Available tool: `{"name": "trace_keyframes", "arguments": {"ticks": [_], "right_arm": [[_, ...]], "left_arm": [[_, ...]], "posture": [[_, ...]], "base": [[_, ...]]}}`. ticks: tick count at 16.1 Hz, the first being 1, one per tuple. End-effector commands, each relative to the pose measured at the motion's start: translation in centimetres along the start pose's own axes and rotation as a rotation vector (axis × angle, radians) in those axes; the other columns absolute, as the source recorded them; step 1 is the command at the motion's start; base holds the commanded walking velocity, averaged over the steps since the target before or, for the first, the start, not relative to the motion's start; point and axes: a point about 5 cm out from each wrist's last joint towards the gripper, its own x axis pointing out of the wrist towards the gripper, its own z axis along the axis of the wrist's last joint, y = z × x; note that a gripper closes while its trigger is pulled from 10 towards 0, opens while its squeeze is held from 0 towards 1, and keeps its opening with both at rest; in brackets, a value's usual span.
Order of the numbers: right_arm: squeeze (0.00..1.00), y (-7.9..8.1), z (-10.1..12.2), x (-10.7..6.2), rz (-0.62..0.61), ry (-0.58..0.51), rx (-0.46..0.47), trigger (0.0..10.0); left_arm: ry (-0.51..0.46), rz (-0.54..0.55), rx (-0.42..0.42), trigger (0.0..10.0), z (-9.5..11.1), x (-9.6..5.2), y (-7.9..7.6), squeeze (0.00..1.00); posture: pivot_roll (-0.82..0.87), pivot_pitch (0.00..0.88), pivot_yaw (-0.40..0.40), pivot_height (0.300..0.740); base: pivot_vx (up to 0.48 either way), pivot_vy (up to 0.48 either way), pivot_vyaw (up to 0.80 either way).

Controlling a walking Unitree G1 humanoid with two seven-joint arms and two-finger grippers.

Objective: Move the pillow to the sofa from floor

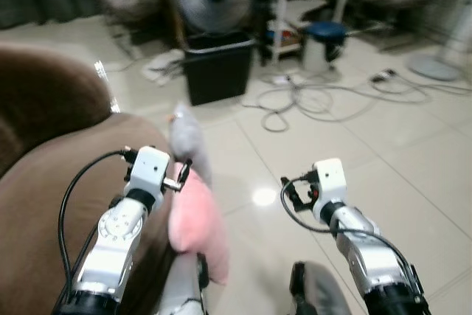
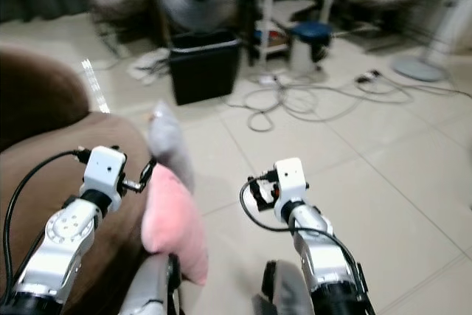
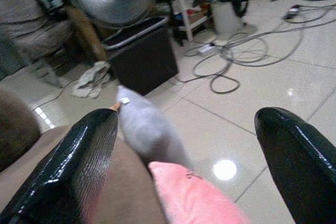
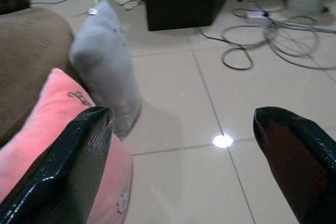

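Evidently, head views put the pink pillow (image 1: 193, 223) on the floor against the brown sofa (image 1: 44, 204) at seven o'clock, while wrist views show left gripper (image 3: 197, 166) and right gripper (image 4: 181, 163) spread apart, empty; nearby grey pillow (image 4: 105, 66) risks being grabbed instead.

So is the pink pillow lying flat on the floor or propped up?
Propped up. The pink pillow stands on edge, leaning against the brown sofa, with a grey pillow upright beside it.

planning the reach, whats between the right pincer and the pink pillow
Bare tiled floor in the left eye view; nothing stands between the open right pincer and the pink pillow leaning on the sofa.
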Motion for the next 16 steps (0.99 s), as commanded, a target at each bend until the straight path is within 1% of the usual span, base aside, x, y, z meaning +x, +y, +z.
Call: {"name": "trace_keyframes", "arguments": {"ticks": [1, 4, 6, 7, 8, 11, 12, 14, 15, 16], "right_arm": [[0.0, 0.0, 0.4, 0.1, 0.009, -0.003, -0.003, 10.0], [0.0, -0.1, 0.5, 0.1, 0.016, 0.002, -0.009, 10.0], [0.0, 0.0, 0.6, 0.3, 0.026, 0.008, -0.011, 10.0], [0.0, 0.0, 0.6, 0.3, 0.027, 0.01, -0.011, 10.0], [0.0, 0.0, 0.6, 0.4, 0.034, 0.018, -0.015, 10.0], [0.0, 0.2, 0.9, 0.5, 0.053, 0.022, -0.038, 10.0], [0.0, 0.1, 1.0, 0.5, 0.057, 0.025, -0.053, 10.0], [0.0, 0.0, 1.2, 0.5, 0.058, 0.032, -0.07, 10.0], [0.0, 0.0, 1.3, 0.8, 0.062, 0.057, -0.099, 10.0], [0.0, 0.0, 1.3, 0.9, 0.062, 0.073, -0.122, 10.0]], "left_arm": [[0.03, -0.007, 0.0, 10.0, -0.5, 0.1, -0.2, 0.0], [0.049, -0.006, -0.009, 10.0, -0.7, 0.6, -0.2, 0.0], [0.081, -0.023, -0.059, 10.0, -0.9, 1.6, -0.4, 0.0], [0.09, -0.028, -0.066, 10.0, -1.0, 1.8, -0.5, 0.0], [0.148, -0.035, -0.101, 10.0, -1.7, 2.5, -0.8, 0.0], [0.225, -0.054, -0.111, 10.0, -2.7, 3.4, -1.4, 0.0], [0.274, -0.036, -0.155, 10.0, -3.3, 4.0, -1.6, 1.0], [0.323, -0.029, -0.207, 10.0, -3.8, 4.4, -2.1, 1.0], [0.368, -0.032, -0.232, 10.0, -4.2, 4.6, -2.8, 1.0], [0.384, -0.037, -0.238, 10.0, -4.4, 4.6, -3.2, 1.0]], "posture": [[0.03, 0.0, 0.025, 0.581], [0.03, 0.0, 0.012, 0.581], [0.03, 0.0, 0.006, 0.581], [0.03, 0.0, 0.006, 0.581], [0.03, 0.0, 0.006, 0.581], [0.02, 0.0, 0.0, 0.581], [0.01, 0.0, -0.005, 0.581], [-0.01, 0.0, -0.008, 0.581], [-0.02, 0.0, -0.012, 0.581], [-0.03, 0.0, -0.018, 0.581]], "base": [[0.0, 0.0, 0.0], [0.0, 0.0, 0.0], [0.0, 0.0, 0.0], [0.0, 0.0, 0.0], [0.0, 0.0, 0.0], [0.0, 0.0, 0.0], [0.0, 0.0, 0.0], [0.0, 0.0, 0.0], [0.0, 0.0, 0.0], [0.0, 0.0, 0.0]]}}
